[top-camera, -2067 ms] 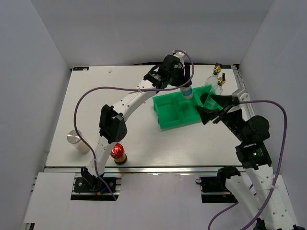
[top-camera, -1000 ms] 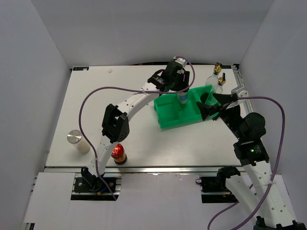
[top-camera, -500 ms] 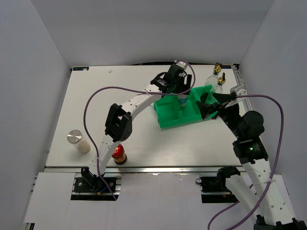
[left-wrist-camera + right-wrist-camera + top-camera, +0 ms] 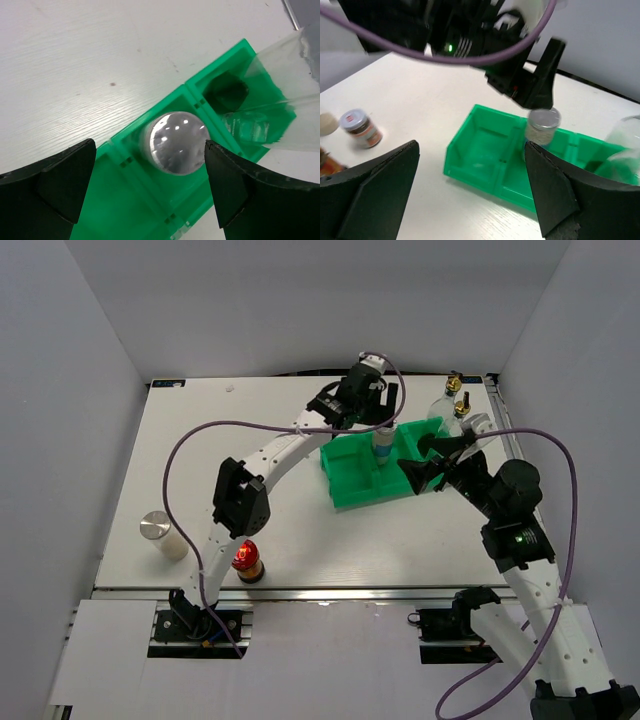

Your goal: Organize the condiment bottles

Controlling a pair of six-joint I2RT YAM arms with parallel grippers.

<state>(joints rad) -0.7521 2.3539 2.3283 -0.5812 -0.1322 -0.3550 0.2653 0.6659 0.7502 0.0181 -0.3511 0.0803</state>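
Note:
A silver-lidded shaker (image 4: 382, 445) (image 4: 175, 142) (image 4: 543, 125) stands upright in the middle compartment of the green tray (image 4: 352, 480) (image 4: 485, 145). Directly above it hangs my left gripper (image 4: 372, 405) (image 4: 149, 145), open, with both fingers well apart from the lid. Off the tray's right end my right gripper (image 4: 425, 465) (image 4: 470, 200) is open and holds nothing. Two clear glass bottles with gold tops (image 4: 452, 405) stand at the tray's far right corner; one (image 4: 295, 95) seems to sit in the end compartment. Another silver-lidded shaker (image 4: 160, 533) and a small red-topped jar (image 4: 247, 560) (image 4: 360, 129) stand near the table's front left.
My left arm (image 4: 270, 455) arches over the table from the front left to the tray. A purple cable (image 4: 190, 440) loops above it. The table's right edge rail (image 4: 497, 410) runs close behind the glass bottles. The tray's left compartment (image 4: 487, 132) holds nothing.
My left gripper has gone from shut on the shaker to open, leaving it standing in the tray, and has lowered slightly. The right gripper has edged closer to the tray.

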